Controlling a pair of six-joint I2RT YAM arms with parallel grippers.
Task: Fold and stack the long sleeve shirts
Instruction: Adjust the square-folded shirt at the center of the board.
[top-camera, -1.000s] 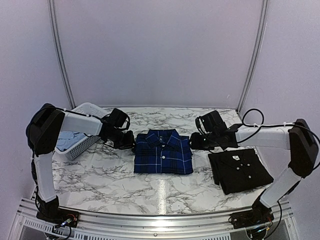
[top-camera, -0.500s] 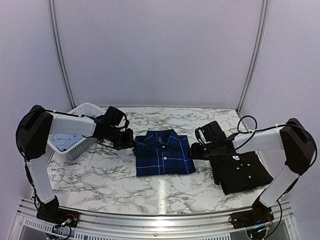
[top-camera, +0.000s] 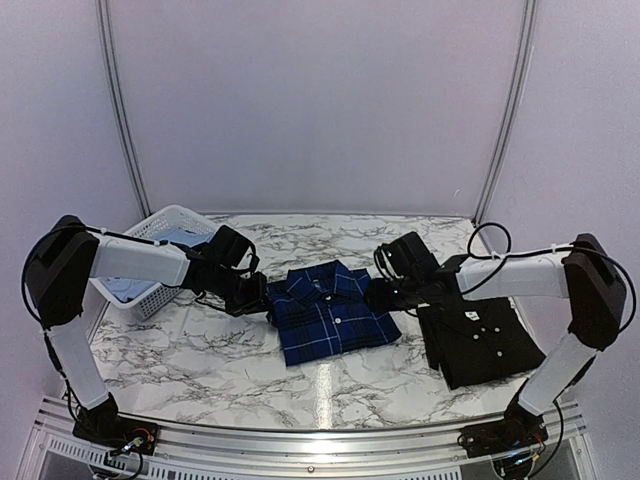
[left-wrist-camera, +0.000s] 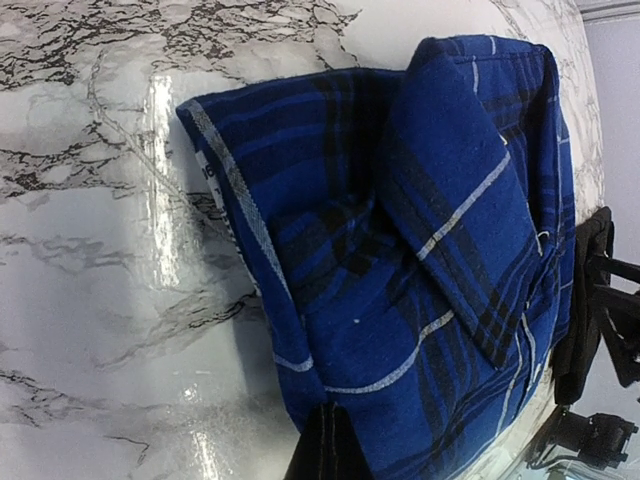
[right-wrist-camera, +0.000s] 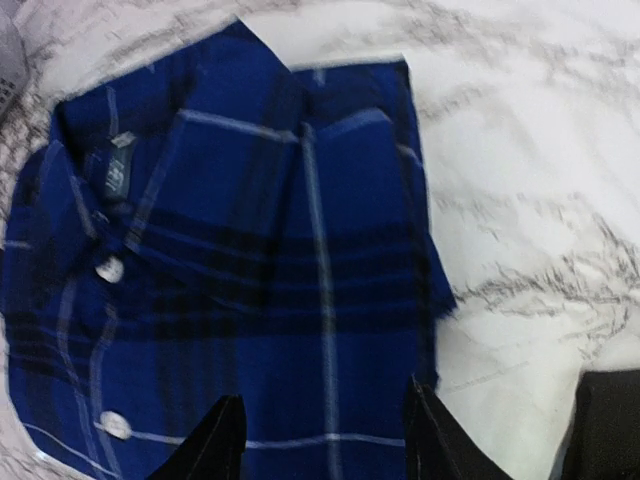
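Pale walls close in a white marble-patterned worktop (top-camera: 200, 365). My left claw (top-camera: 262, 298) is clamped tight, apparently nipping the left edge of the royal-blue plaid button-up shirt (top-camera: 335, 315), which lies folded and skewed at centre frame. My right claw (top-camera: 378, 293) stands half-parted, straddling its right edge. The plain black button-up shirt (top-camera: 480, 340) lies folded at lower right.

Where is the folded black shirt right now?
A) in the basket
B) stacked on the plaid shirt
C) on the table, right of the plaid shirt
C: the black shirt lies flat on the table, to the right of the plaid shirt.
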